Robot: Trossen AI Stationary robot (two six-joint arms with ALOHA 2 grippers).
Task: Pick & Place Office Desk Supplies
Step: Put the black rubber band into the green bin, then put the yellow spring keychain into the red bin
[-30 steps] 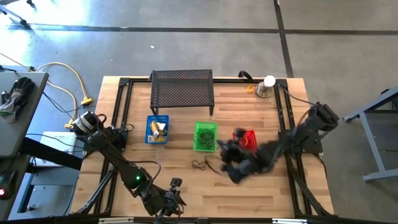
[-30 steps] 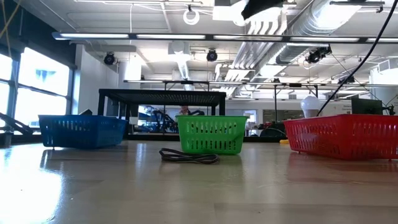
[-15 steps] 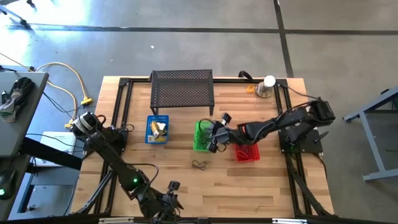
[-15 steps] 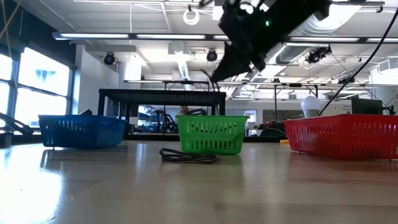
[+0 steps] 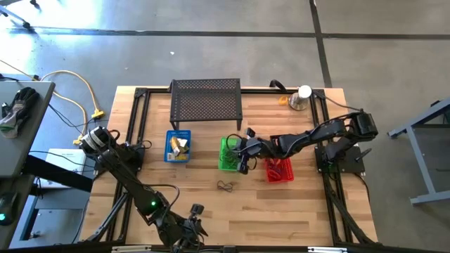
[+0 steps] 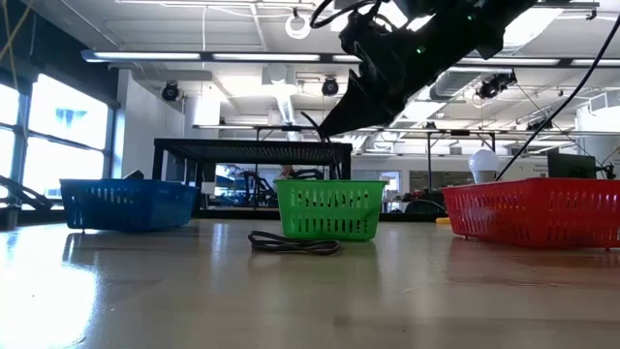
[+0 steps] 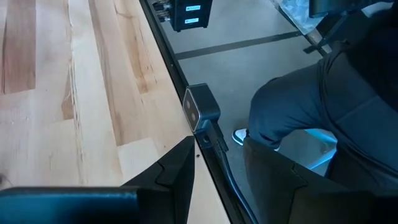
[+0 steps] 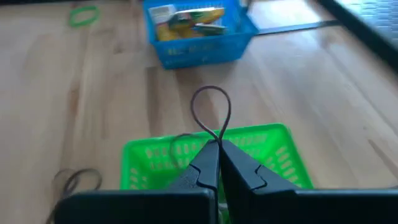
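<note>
My right gripper (image 5: pixel 242 152) hangs over the green basket (image 5: pixel 229 156), shut on a thin dark loop (image 8: pixel 211 109). In the low view the gripper (image 6: pixel 327 124) is well above the basket's rim (image 6: pixel 329 184). Another dark loop (image 5: pixel 225 185) lies flat on the table in front of the green basket. The blue basket (image 5: pixel 178 146) holds yellow and white packets. A green loop (image 8: pixel 84 14) lies on the wood beyond it. My left gripper (image 7: pixel 217 165) waits open at the table's near edge (image 5: pixel 188 235), with nothing between its fingers. My right gripper pinches the dark loop's lower end (image 8: pixel 217 138) between its two fingertips. The fingers slant down from the table's right side. The loop stands out past the fingertips as an open oval, lifted clear above the green basket.
A red basket (image 5: pixel 278 170) stands right of the green one. A black mesh shelf (image 5: pixel 206 102) stands at the far middle, and a silver cup with a white ball (image 5: pixel 302 97) at the far right. Beyond the near edge a person's leg (image 7: pixel 311 106) shows.
My right gripper has swung from the near side by the red basket toward the table's far and left side, over the green basket. It has come lower and rolled its wrist, staying shut on the dark loop. In the last half second it has barely shifted.
</note>
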